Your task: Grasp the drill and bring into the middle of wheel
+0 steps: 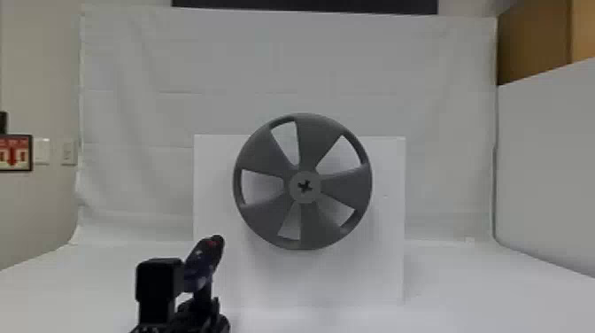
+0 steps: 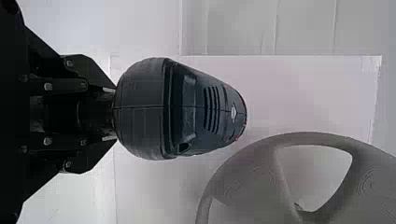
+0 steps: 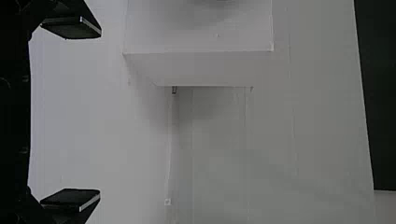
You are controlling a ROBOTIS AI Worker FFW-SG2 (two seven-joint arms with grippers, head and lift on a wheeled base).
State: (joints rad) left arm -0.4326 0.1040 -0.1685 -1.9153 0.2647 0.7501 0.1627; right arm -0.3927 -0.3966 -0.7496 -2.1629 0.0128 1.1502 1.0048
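Observation:
In the head view my left gripper (image 1: 201, 303) is at the lower left, holding the dark drill (image 1: 203, 261) upright, left of and lower than the grey five-spoked wheel (image 1: 265, 155) on the white box. In the left wrist view the left gripper (image 2: 112, 114) is shut on the drill (image 2: 201, 112), whose vented side faces the camera; the wheel (image 2: 252, 175) lies beyond it, partly covered by nothing but cut by the view's edge. My right gripper (image 3: 93, 114) stands open, its two flat fingers wide apart with nothing between them.
The white box (image 1: 385, 221) behind the wheel stands upright on the white table (image 1: 465, 283). A white cloth (image 1: 133, 133) hangs at the back. A pale partition (image 1: 549, 177) borders the right side, with a brown box (image 1: 533, 40) behind it.

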